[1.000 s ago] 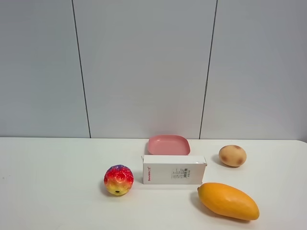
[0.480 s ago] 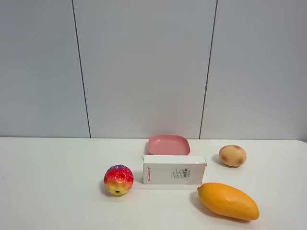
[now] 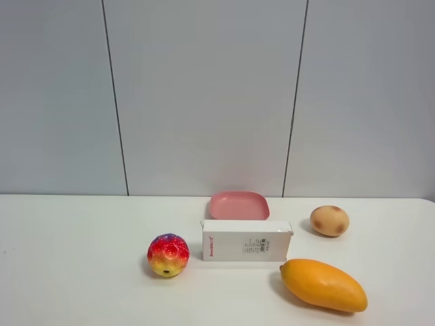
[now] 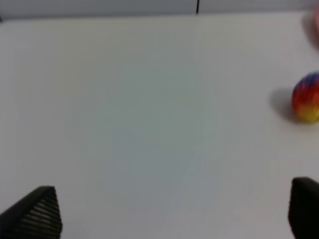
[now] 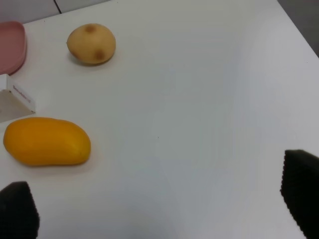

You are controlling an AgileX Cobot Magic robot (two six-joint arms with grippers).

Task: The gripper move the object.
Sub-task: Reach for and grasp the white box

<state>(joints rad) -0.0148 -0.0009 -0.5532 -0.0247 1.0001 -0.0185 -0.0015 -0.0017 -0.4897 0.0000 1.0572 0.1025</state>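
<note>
The object, a long white carton (image 3: pixel 247 240) with a small red logo and black print, lies on the white table (image 3: pixel 81 272) in front of the pink tray. Only its end corner (image 5: pixel 15 102) shows in the right wrist view. Neither gripper appears in the exterior high view. My left gripper (image 4: pixel 169 219) is open and empty over bare table, well away from the carton, which is out of its view. My right gripper (image 5: pixel 159 204) is open and empty over bare table, to the side of the mango and apart from the carton.
A pink tray (image 3: pixel 239 205) sits just behind the carton. A rainbow ball (image 3: pixel 168 255) lies to its left and shows in the left wrist view (image 4: pixel 306 97). A mango (image 3: pixel 323 284) and a potato (image 3: pixel 329 221) lie to its right.
</note>
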